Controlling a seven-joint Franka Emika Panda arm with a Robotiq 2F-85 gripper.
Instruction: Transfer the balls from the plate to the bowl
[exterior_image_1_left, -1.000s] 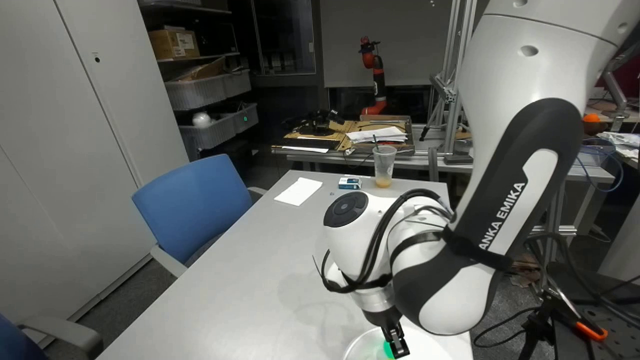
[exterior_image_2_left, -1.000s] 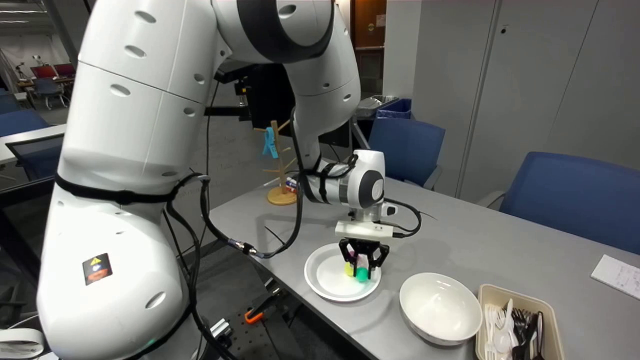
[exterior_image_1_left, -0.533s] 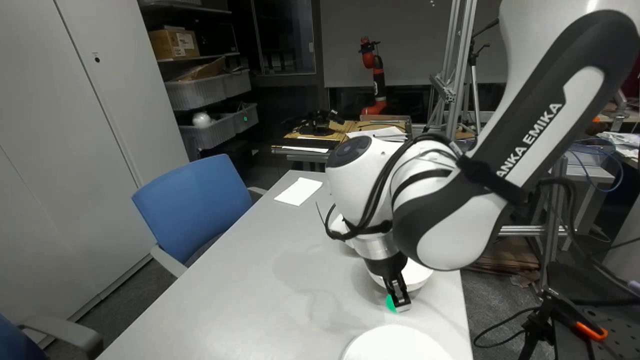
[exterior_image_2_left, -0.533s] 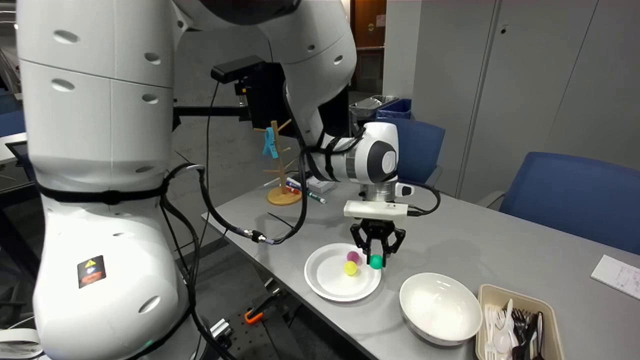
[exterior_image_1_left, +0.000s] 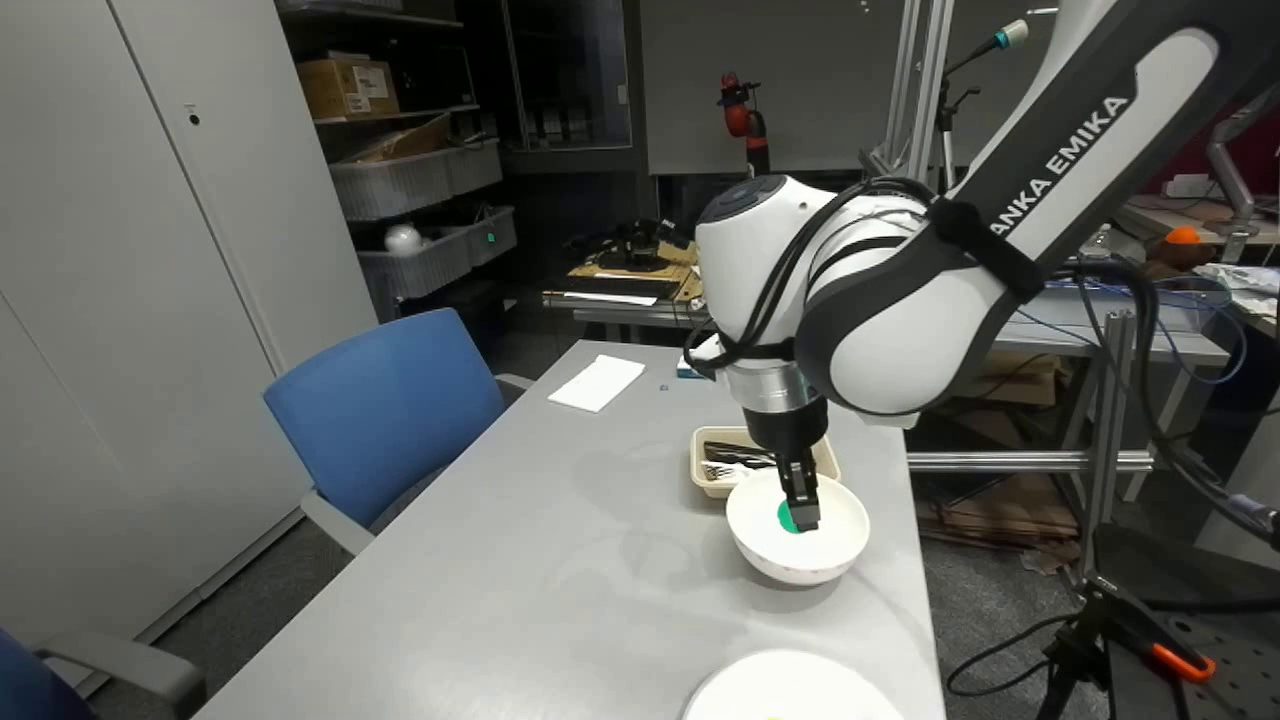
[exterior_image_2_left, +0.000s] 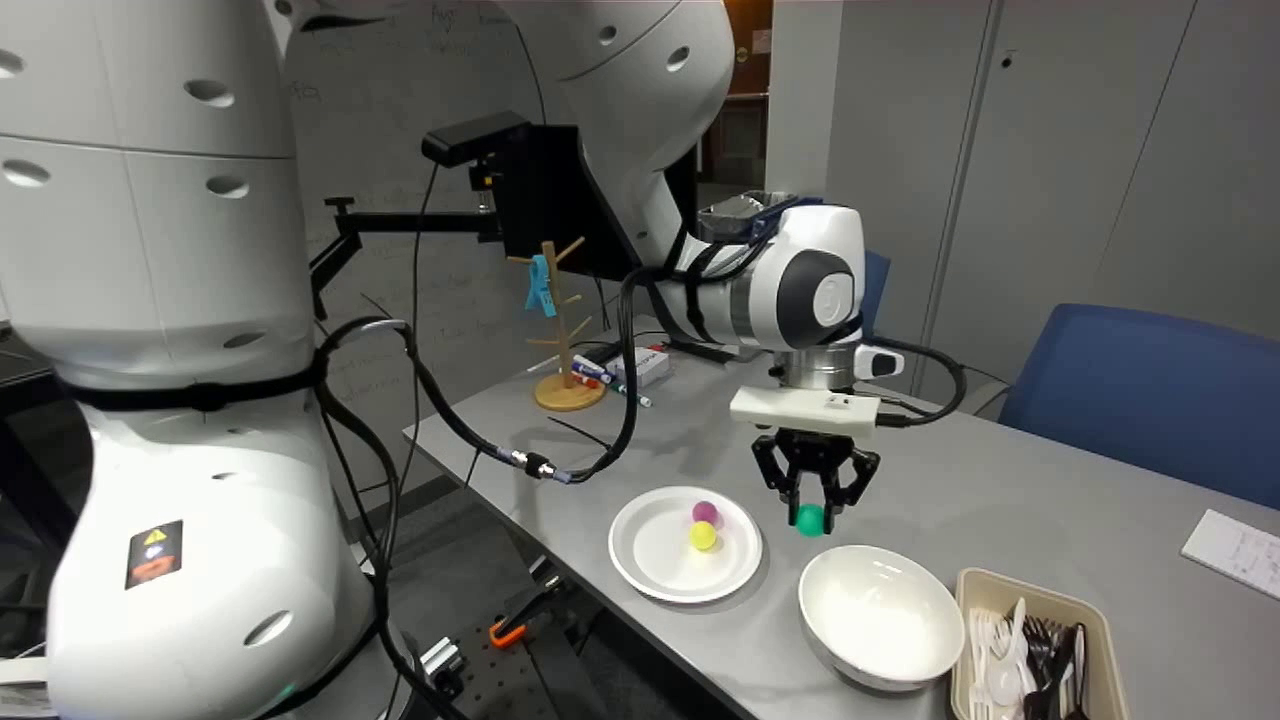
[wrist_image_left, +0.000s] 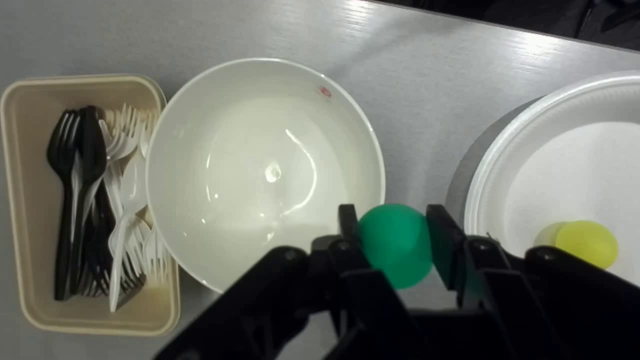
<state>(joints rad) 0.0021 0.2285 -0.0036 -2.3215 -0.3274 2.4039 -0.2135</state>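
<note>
My gripper is shut on the green ball and holds it in the air. In the wrist view the green ball sits between both fingertips, near the bowl's rim on the plate side. The white bowl stands upright on the table and shows no ball inside in the wrist view. The flat white plate holds a yellow ball and a pink ball beside it. The wrist view shows the yellow ball but not the pink one.
A beige tray of plastic cutlery stands right beside the bowl. A wooden peg stand, markers and a small white box are farther along the table. A white paper pad lies near a blue chair.
The gripper has lifted the green ball off the plate and carried it toward the bowl. The yellow and pink balls stay on the plate. The bowl and tray have not moved.
</note>
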